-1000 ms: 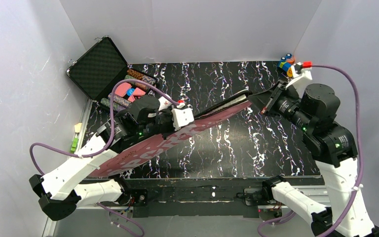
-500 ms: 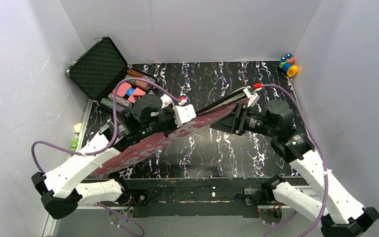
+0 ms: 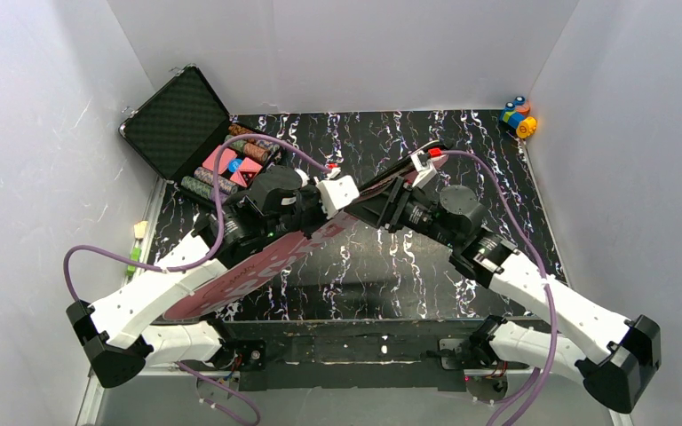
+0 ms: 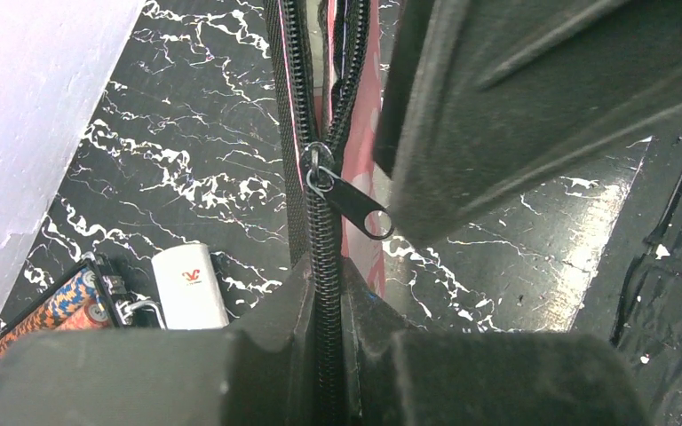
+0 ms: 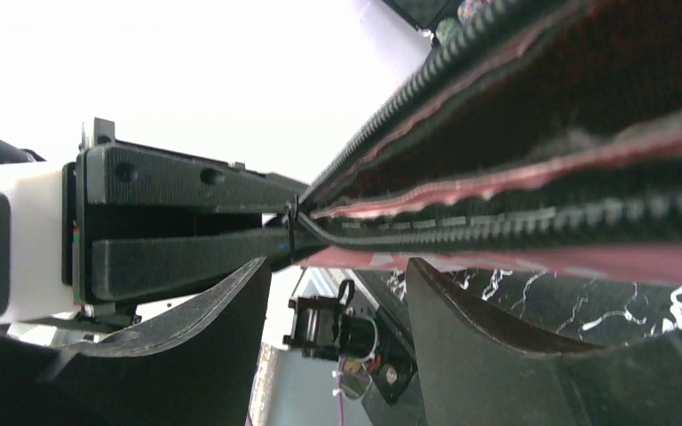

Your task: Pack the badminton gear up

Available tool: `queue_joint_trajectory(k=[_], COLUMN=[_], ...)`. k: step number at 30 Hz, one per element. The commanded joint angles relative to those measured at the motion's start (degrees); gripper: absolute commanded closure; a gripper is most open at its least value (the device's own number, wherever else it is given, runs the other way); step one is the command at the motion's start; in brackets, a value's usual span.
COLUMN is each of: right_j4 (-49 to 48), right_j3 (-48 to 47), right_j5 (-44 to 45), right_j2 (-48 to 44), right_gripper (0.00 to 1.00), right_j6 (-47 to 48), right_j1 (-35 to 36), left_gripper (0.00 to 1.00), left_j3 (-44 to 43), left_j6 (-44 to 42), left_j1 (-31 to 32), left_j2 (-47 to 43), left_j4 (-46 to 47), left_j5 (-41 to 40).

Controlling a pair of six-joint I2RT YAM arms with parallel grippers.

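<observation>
Left jaws pinch the pink bag (image 3: 257,266); right jaws spread near its zip pull (image 4: 355,204).

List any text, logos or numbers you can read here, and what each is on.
None can be read in full.
On the pink racket bag: pale lettering along its side, partly hidden and too blurred to read.
On the white box: a small red logo, too small to read.
On the black arm part at the left edge of the right wrist view: small pale print, too small to read.
</observation>
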State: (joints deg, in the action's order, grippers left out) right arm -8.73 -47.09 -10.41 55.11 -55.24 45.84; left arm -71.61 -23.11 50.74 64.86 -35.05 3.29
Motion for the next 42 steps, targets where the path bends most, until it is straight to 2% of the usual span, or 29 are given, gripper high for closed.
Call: queue_joint_trajectory(k=[1,7,11,19,23,27,37,42], right_j4=[-9.5,-12.2,-12.8,-13.1,-12.5,-11.6,-7.7,-4.2], right_j3=[-1.3,-1.9,-2.2,-3.9,-3.7,-3.2,-2.6,-1.4], right_j5=[4.0,3.3,3.1,2.3,2.9,3.8,7.4,7.6], right_j2=[2.2,4.5,5.4,7.4,6.8,5.6,1.4,-2.6], right_gripper=[0.35,0.39,0.46,0.74,0.82,0.99,0.99,0.99], right_j6=[-0.4,-0.7,-1.6,-2.7,-2.6,-2.5,-0.4,0.5], right_j1=[0.5,0.5,0.6,0.9,0.9,0.9,0.5,-2.6], left_gripper=[1.00,1.00,1.00,1.00,1.00,1.00,1.00,1.00], left_j3=[-0.3,-0.3,0.1,0.4,0.6,0.8,1.3,1.6], left_j6=[1.0,1.3,1.4,1.1,0.8,0.8,0.3,-0.2], left_j1=[0.0,0.0,0.0,0.0,0.0,0.0,-0.1,-0.1], left_j2=[-1.9,-1.9,-2.1,-2.1,-2.1,-2.3,-3.1,-3.7], left_j4=[5.3,5.2,5.3,5.3,5.2,5.2,5.1,4.6], left_j5=[-0.8,-0.8,-0.6,-0.5,-0.6,-0.8,-1.4,-0.8])
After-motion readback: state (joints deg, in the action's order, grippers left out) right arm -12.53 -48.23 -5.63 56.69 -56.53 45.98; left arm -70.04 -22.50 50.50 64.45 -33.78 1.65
